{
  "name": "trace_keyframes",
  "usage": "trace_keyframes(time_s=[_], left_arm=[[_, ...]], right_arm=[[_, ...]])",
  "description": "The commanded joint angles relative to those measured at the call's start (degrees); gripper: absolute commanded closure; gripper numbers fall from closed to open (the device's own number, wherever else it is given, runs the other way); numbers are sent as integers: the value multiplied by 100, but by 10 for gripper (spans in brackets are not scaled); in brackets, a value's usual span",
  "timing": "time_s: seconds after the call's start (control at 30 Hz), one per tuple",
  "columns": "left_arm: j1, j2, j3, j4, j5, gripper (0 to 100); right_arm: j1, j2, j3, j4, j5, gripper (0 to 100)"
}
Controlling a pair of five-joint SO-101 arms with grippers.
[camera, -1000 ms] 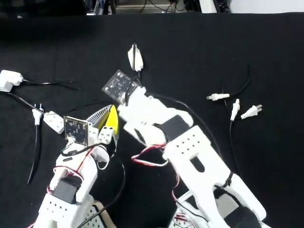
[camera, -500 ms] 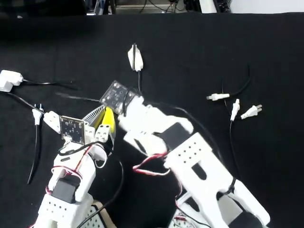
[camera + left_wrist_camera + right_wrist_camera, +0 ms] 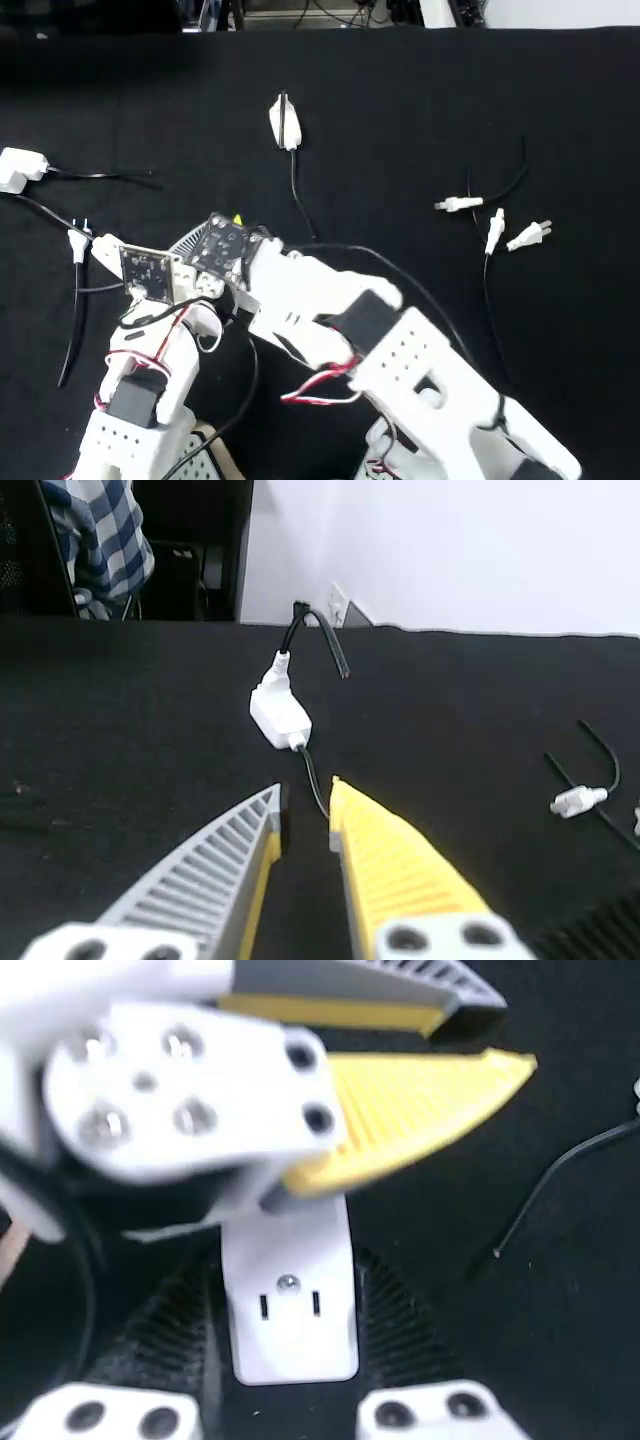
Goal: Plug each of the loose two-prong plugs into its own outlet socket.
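Tabletop [image 3: 400, 90] in black, seen from above, with two white arms rising from its near edge.

Four loose plugs lie on it. Three are grouped near the right edge, each trailing a black cord: a first plug [image 3: 458, 204] lying crosswise, a second plug [image 3: 494, 230] just beside it toward the near edge, and a third plug [image 3: 528, 236] closest to the right edge. The fourth plug [image 3: 78, 243] lies near the left edge, prongs pointing toward the far edge.

Three white sockets lie on the tabletop: a far socket [image 3: 284, 122] near the middle of the far edge, a second socket [image 3: 20, 168] at the left edge, and a third socket [image 3: 110, 255] just beside the fourth plug and close to the left arm. A fourth socket [image 3: 290, 1330] is clamped between the black ribbed fingers of the right end effector [image 3: 288, 1260], its two slots facing the wrist camera. This arm stretches from the near right corner across to the left half.

The left end effector [image 3: 305, 795], one finger grey and one yellow, is parted narrowly and grips nothing. A thin black cord [image 3: 313, 780] from the far socket runs toward the gap between its tips. The two end effectors sit just beside each other.
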Motion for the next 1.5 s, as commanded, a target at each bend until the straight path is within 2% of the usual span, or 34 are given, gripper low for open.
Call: trace_keyframes(time_s=[0.0, 0.3, 0.57, 0.73, 1.07, 1.27, 1.47], left_arm=[[-66, -53, 110, 176, 62, 906], [-57, -53, 110, 176, 62, 906], [382, -44, 110, 510, 9, 905], [356, -44, 110, 536, 9, 902], [-1130, -53, 110, 492, 9, 902], [-1560, -53, 110, 536, 9, 902], [-2097, -53, 110, 501, 35, 902]], right_arm=[[-44, -655, -629, 237, -343, 986], [-62, -813, -1059, 299, -343, 986], [-62, -787, -1024, -88, -510, 986], [316, -778, -778, -35, -457, 986], [1670, -778, -295, 703, 686, 986], [1811, -629, -171, 1204, 897, 986], [1793, 919, 66, 369, 853, 986]])
